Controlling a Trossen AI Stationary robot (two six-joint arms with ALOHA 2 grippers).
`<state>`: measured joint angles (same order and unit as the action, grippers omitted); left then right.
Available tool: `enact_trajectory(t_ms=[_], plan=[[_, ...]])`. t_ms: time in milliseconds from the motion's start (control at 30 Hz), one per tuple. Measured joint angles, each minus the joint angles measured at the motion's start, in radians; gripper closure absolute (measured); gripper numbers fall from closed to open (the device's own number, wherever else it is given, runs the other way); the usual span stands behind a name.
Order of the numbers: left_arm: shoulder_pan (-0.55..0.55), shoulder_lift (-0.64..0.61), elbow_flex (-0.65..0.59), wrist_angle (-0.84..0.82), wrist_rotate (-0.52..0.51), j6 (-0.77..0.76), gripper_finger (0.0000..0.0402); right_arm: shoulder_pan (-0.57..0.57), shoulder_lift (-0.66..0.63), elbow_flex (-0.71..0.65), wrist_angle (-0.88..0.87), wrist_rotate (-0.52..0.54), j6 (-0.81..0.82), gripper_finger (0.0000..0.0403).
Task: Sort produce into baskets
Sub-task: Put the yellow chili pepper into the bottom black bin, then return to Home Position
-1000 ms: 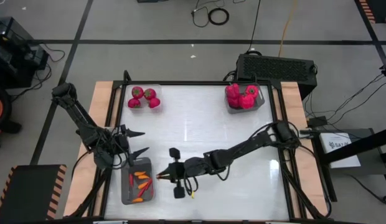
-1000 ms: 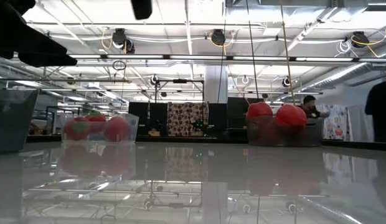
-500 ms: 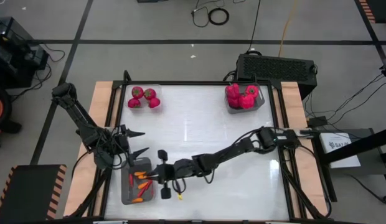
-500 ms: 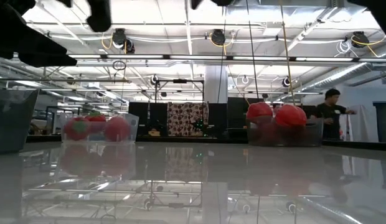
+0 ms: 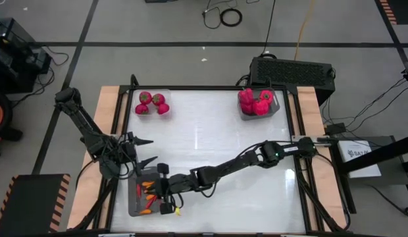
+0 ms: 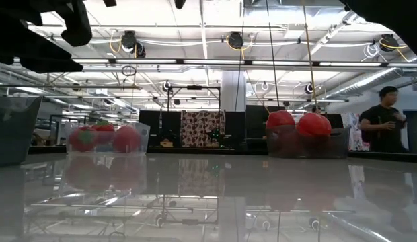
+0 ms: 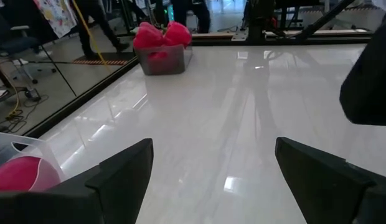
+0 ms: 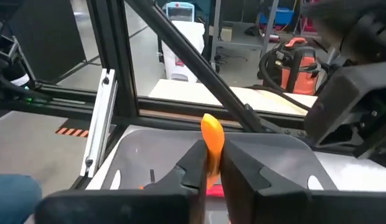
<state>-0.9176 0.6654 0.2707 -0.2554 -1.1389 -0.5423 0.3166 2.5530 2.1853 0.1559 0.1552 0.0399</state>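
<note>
My right gripper (image 5: pixel 153 191) reaches across to the near-left grey basket (image 5: pixel 134 205) and is shut on a slim orange chilli piece (image 8: pixel 212 134) over it. Several orange and red chilli pieces (image 5: pixel 149 195) lie in that basket. My left gripper (image 5: pixel 143 151) is open and empty just beyond the same basket. A clear basket (image 5: pixel 153 103) of round red fruits stands at the far left. A grey basket (image 5: pixel 258 104) of red peppers stands at the far right. My right gripper pinches the orange chilli piece between its two fingertips (image 8: pixel 192 163). One end of the piece (image 8: pixel 211 126) sticks out past the fingers. The fingers come from the table's right and point toward its left edge. The piece is held clear above the near-left basket's floor.
The dark frame rail (image 8: pixel 180 56) and wooden side strip (image 5: pixel 106 131) run along the table's left edge, close to both grippers. The white tabletop (image 5: pixel 217 138) lies between the baskets. A person (image 6: pixel 383 128) stands in the room beyond the table.
My right gripper has gone toward the table's left edge with the chilli piece, from the bare tabletop beside the near-left basket to over that basket. It has stayed shut on the piece.
</note>
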Motion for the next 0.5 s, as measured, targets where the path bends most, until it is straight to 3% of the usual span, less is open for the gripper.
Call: enact_trajectory(t_ms=[500], plan=[[0.000, 0.000, 0.000, 0.000, 0.006, 0.000, 0.0059, -0.022, -0.011, 0.002, -0.043, -0.001, 0.061, 0.0293]])
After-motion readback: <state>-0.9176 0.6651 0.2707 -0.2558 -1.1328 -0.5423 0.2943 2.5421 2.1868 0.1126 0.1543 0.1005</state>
